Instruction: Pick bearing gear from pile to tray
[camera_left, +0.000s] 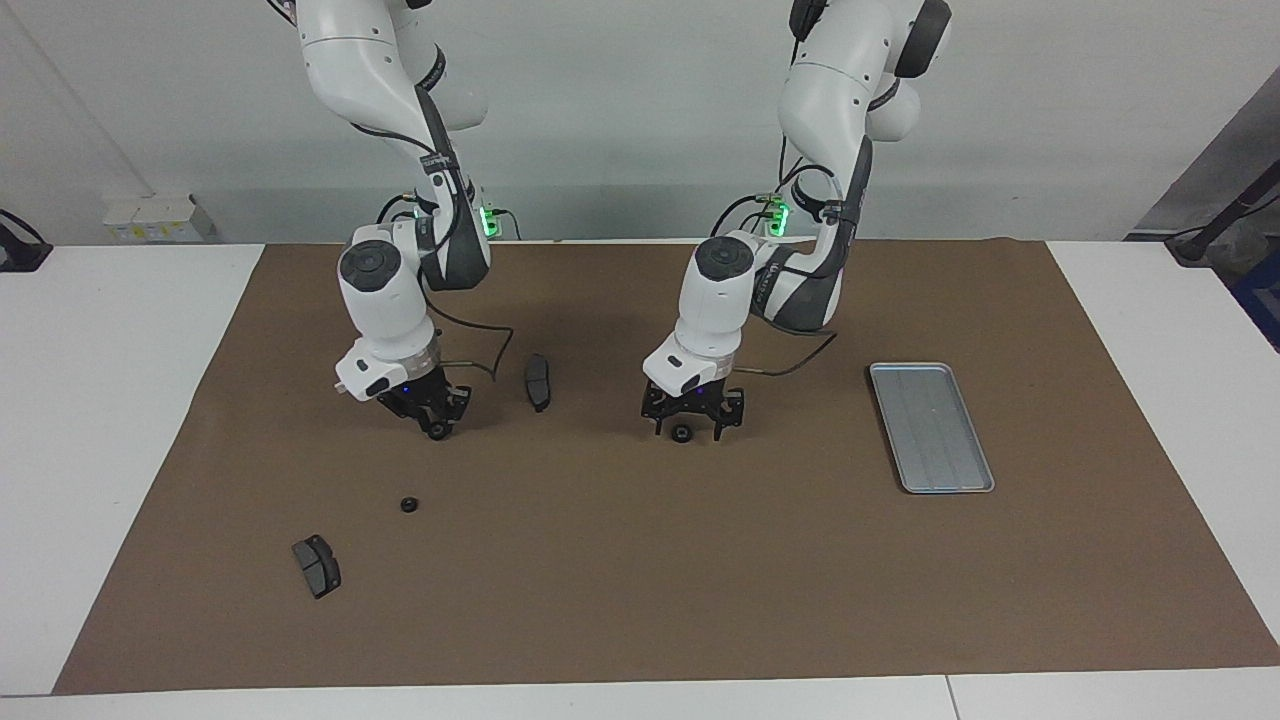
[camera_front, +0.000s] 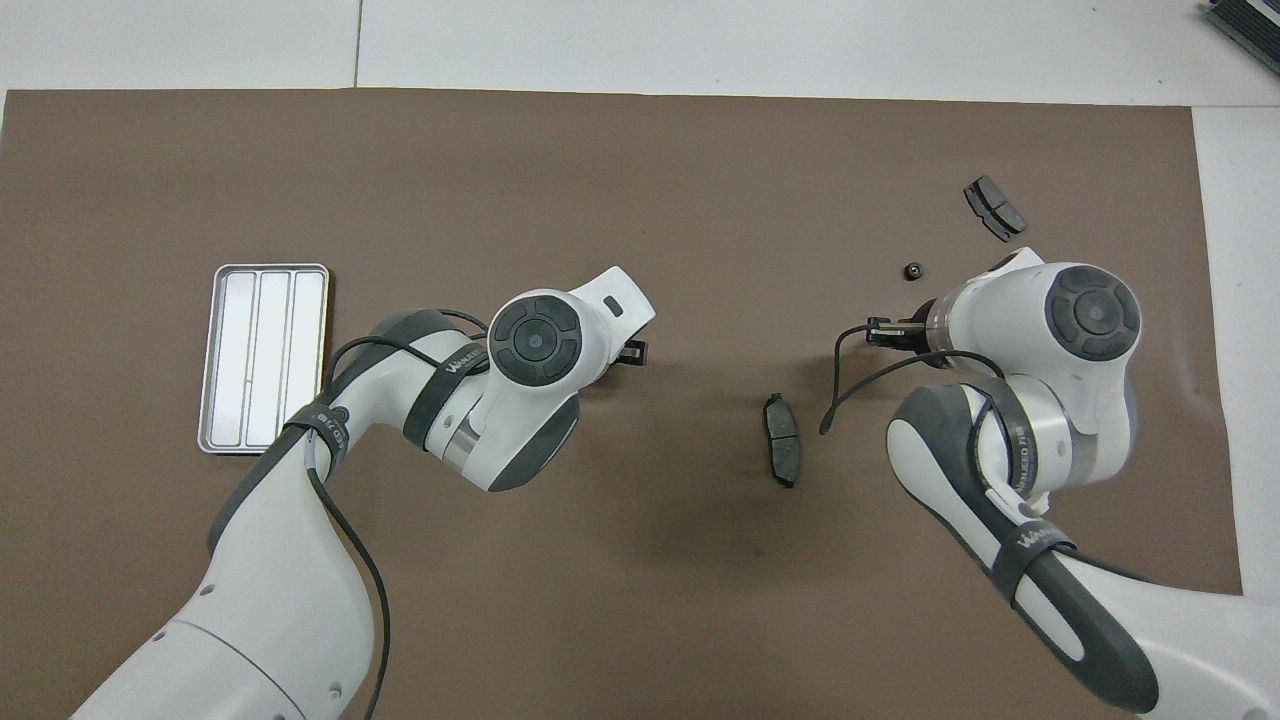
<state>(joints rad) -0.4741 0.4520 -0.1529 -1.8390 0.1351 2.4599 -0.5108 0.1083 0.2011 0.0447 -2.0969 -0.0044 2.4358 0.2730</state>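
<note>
Left tool straddles a bearing gear mid-tabletop, fingers apart to close on it, while right tool, toward the right arm's end, pinches a second gear meant for the tray.

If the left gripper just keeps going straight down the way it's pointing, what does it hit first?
Most likely the small black gear on the brown mat: the left gripper points down with its open fingers either side of it.
</note>
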